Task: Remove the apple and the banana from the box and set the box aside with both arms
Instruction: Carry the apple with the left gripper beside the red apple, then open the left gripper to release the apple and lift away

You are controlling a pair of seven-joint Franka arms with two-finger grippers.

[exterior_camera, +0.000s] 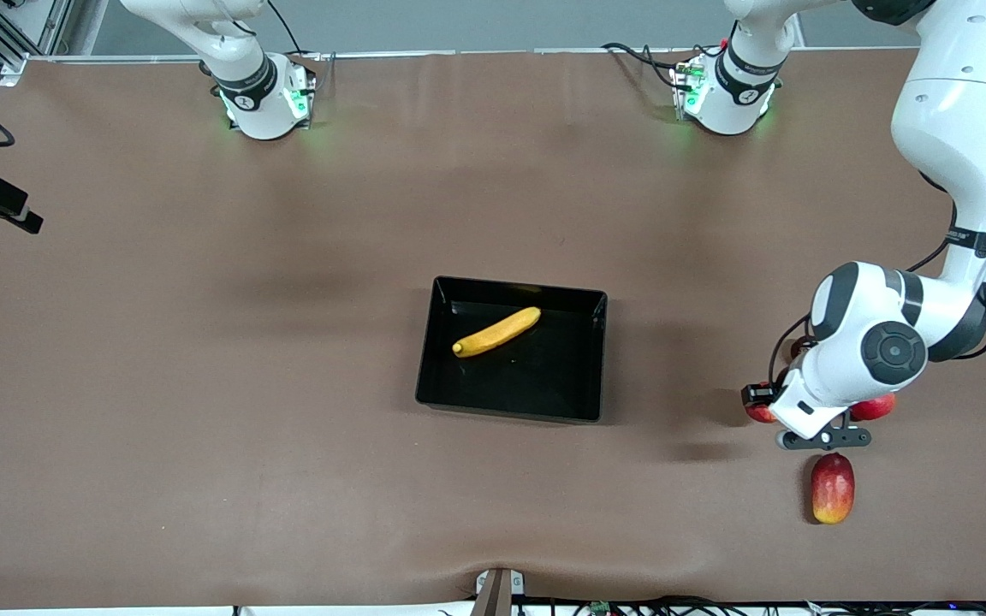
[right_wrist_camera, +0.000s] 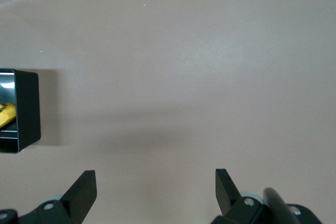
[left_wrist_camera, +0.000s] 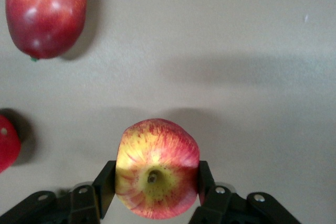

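The mango (exterior_camera: 832,488) lies nearest the front camera, at the table's left-arm end. Just above it the left gripper (left_wrist_camera: 152,184) clamps the streaked apple (left_wrist_camera: 156,167), which the arm partly hides in the front view. A plain red fruit (exterior_camera: 873,408) peeks out, half covered. The banana (exterior_camera: 497,331) lies in the black box (exterior_camera: 514,410) at mid-table, pointing toward two o'clock. The right gripper (right_wrist_camera: 156,190) waits with fingers spread over bare table.
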